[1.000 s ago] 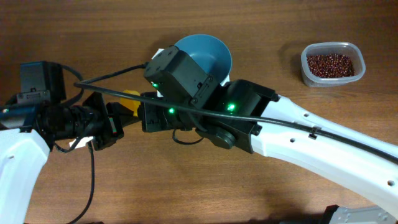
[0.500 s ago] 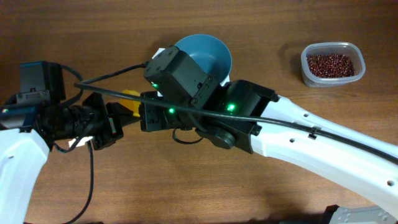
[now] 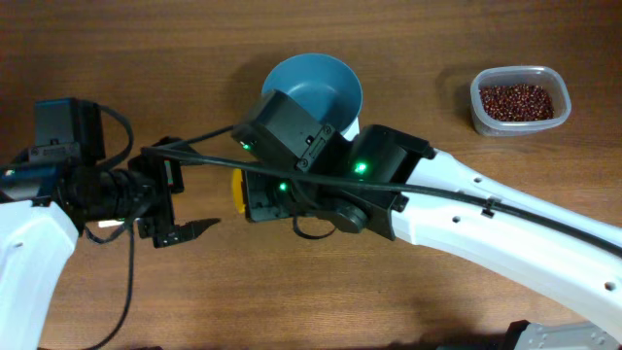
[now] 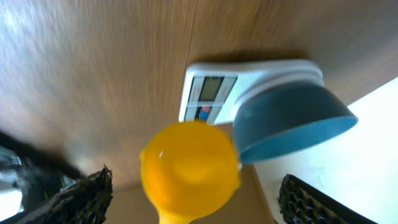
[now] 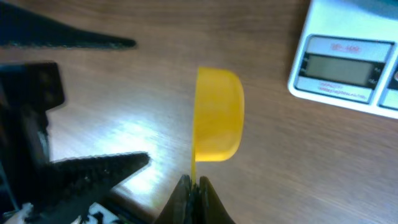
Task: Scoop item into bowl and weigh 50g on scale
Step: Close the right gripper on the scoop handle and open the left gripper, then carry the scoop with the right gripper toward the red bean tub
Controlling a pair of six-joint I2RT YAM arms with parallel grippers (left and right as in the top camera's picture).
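Note:
The yellow scoop (image 5: 217, 115) hangs on edge above the wood, empty, its thin handle pinched in my shut right gripper (image 5: 194, 183). From overhead only a sliver of the scoop (image 3: 236, 190) shows beside the right wrist. My left gripper (image 3: 185, 197) stands wide open just left of it, and its fingers (image 4: 81, 199) stop short of the scoop without touching. The teal bowl (image 3: 316, 87) sits on the white scale (image 4: 211, 96), partly hidden overhead by the right arm. The red-brown beans (image 3: 518, 100) lie in a clear tub at the far right.
The right arm (image 3: 486, 219) crosses the table from the lower right to the centre, covering the scale's front. The left arm (image 3: 39, 224) and its cables lie along the left edge. The clear tub's rim (image 3: 476, 102) is near the back right.
The left gripper has opened, let go of the scoop and stayed in place. The right gripper stays shut on the handle and has carried the scoop slightly right and toward the front.

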